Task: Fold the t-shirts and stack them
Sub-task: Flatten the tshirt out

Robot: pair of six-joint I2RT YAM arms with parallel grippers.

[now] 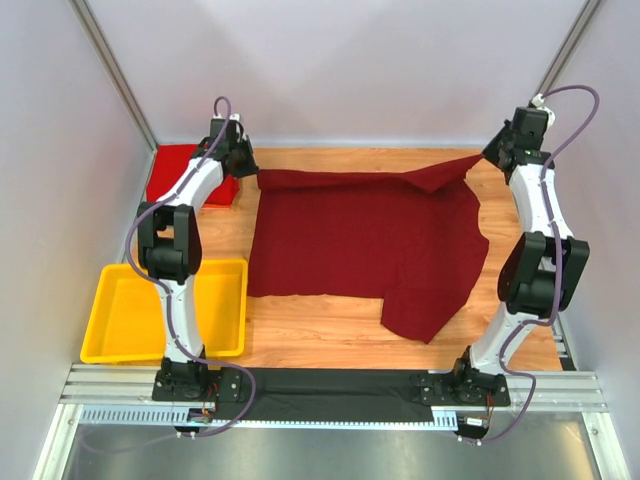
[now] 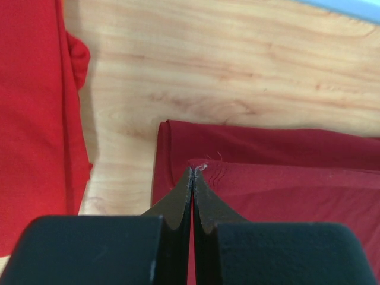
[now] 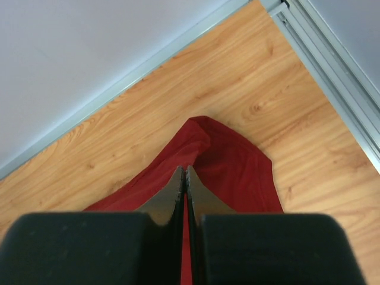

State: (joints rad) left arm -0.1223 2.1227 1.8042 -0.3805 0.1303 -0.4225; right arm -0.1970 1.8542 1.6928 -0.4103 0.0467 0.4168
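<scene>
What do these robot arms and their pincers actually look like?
Both the left arm and right arm have white links with chunky black joints. A purple cable loops along each. The left gripper and right gripper have black fingers tapering to thin tips.

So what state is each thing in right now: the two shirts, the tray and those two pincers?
maroon t-shirt: spread out, not yet folded, far right corner lifted.
red t-shirt: lying at the far left, not held.
yellow tray: near left, nothing visible inside.
left pincer: shut on the maroon t-shirt's far left edge.
right pincer: shut on the maroon t-shirt's far right corner.
</scene>
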